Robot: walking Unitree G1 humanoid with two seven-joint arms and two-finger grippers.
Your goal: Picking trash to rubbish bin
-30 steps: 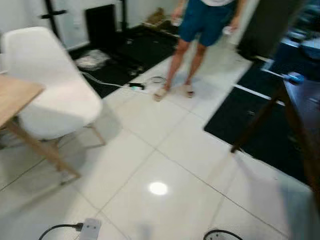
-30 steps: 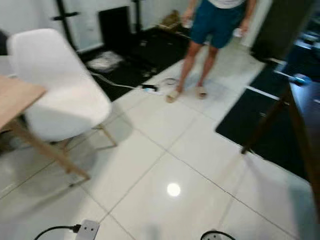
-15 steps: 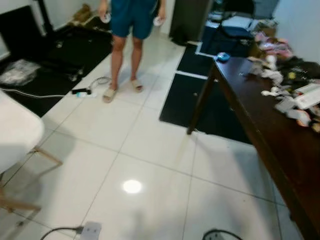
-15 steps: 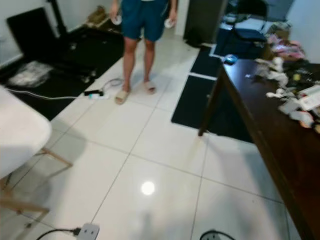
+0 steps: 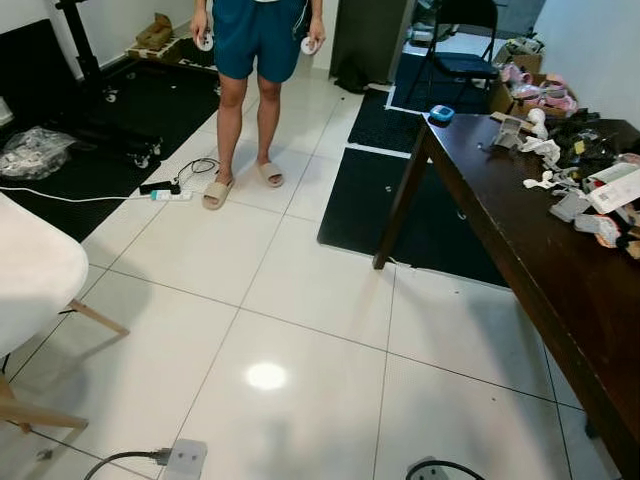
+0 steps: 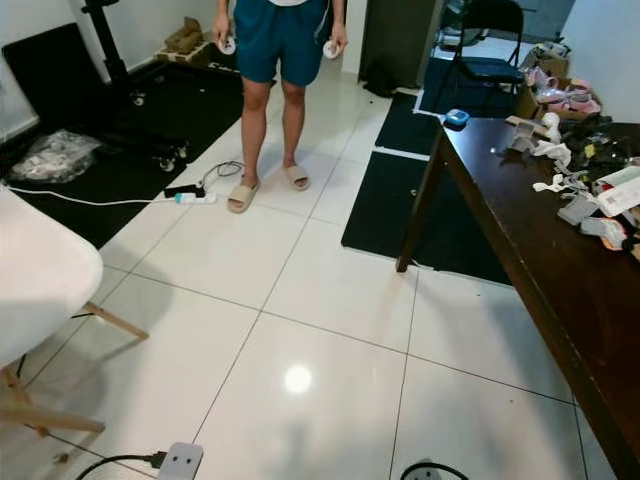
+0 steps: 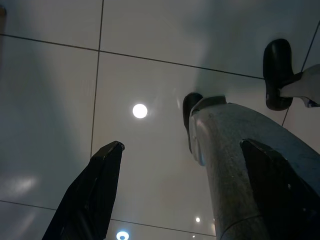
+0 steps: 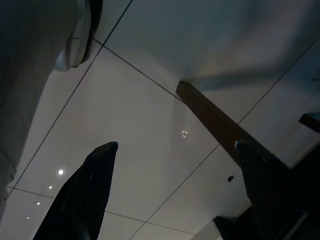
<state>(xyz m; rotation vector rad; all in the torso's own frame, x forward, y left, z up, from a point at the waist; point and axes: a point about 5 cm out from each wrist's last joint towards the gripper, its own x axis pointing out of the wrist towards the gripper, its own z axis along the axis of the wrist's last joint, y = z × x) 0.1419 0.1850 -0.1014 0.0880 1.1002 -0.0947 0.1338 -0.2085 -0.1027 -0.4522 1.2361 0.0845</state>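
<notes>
The two eye views look forward and down from the robot's head at the same room: white floor (image 5: 300,330), a person (image 5: 255,60) far ahead, and a dark table (image 6: 560,260) on the right. Each wrist view looks along its own black fingers (image 7: 87,195) at nearby floor tiles (quite dim).
</notes>
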